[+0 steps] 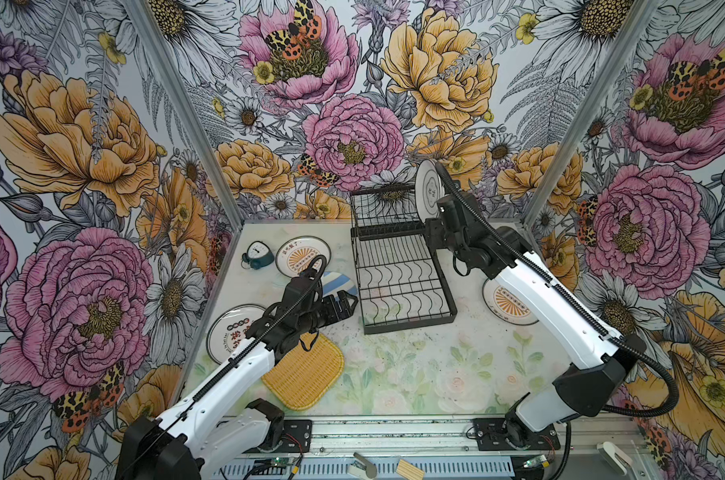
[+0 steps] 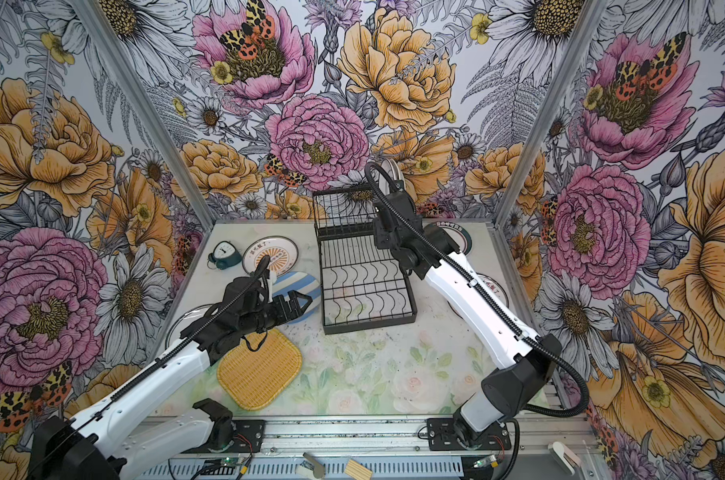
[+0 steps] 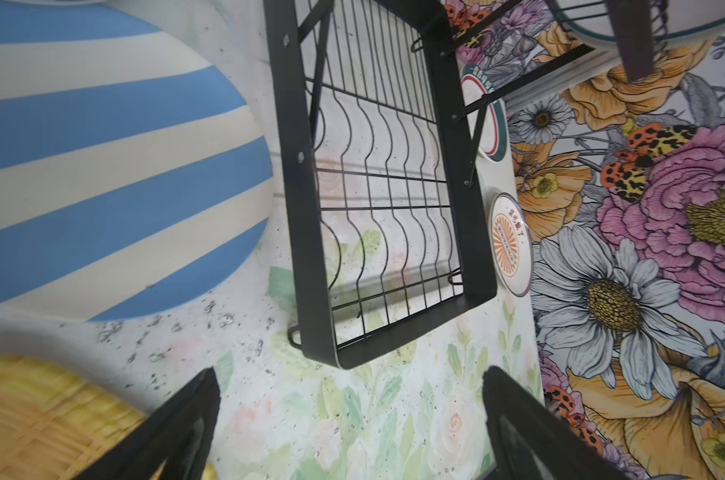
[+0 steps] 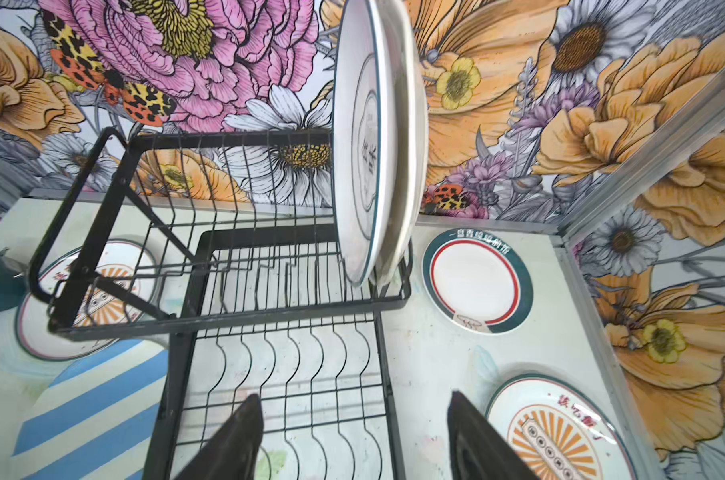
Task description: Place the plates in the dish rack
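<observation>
The black wire dish rack (image 1: pixel 398 270) stands mid-table. Two white plates (image 4: pixel 365 145) stand on edge at the right end of its raised shelf (image 1: pixel 379 208). My right gripper (image 4: pixel 354 395) hangs open and empty just in front of them, over the lower tray's right edge. My left gripper (image 1: pixel 348 302) is open and empty above the blue-and-white striped plate (image 1: pixel 339 280), left of the rack. Lying flat are a yellow woven plate (image 1: pixel 306 374), two orange-sunburst plates (image 1: pixel 302 255) (image 4: pixel 560 432), a red-character plate (image 1: pixel 232 332) and a green-ringed plate (image 4: pixel 477 280).
A small teal alarm clock (image 1: pixel 256 253) sits at the back left beside a sunburst plate. Flowered walls close in the table at the back and both sides. The right arm lies over the sunburst plate on the right.
</observation>
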Tool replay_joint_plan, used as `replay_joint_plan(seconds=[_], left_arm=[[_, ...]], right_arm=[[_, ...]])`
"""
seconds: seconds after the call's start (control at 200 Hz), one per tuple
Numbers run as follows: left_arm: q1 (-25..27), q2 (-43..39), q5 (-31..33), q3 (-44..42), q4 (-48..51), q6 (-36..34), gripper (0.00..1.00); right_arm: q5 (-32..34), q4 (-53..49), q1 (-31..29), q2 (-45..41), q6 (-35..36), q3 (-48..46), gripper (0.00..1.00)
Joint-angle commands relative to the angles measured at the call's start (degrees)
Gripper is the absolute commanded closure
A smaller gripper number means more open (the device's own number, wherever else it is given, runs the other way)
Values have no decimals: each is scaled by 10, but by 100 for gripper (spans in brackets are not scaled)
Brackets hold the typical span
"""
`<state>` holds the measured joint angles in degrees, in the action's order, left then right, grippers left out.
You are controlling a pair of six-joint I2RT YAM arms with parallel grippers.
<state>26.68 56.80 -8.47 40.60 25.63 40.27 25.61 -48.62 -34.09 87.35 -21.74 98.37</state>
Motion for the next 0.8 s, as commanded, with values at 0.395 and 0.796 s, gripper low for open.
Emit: replay_joint_plan(seconds=[0.395, 0.796], left_arm=[[-165, 55, 116, 22, 151, -103, 17], [-203, 218, 84, 73, 112, -169, 33]], right_arm=[[-78, 1, -26, -119, -100, -157, 27], [-70, 1, -27, -136, -99, -170, 27]])
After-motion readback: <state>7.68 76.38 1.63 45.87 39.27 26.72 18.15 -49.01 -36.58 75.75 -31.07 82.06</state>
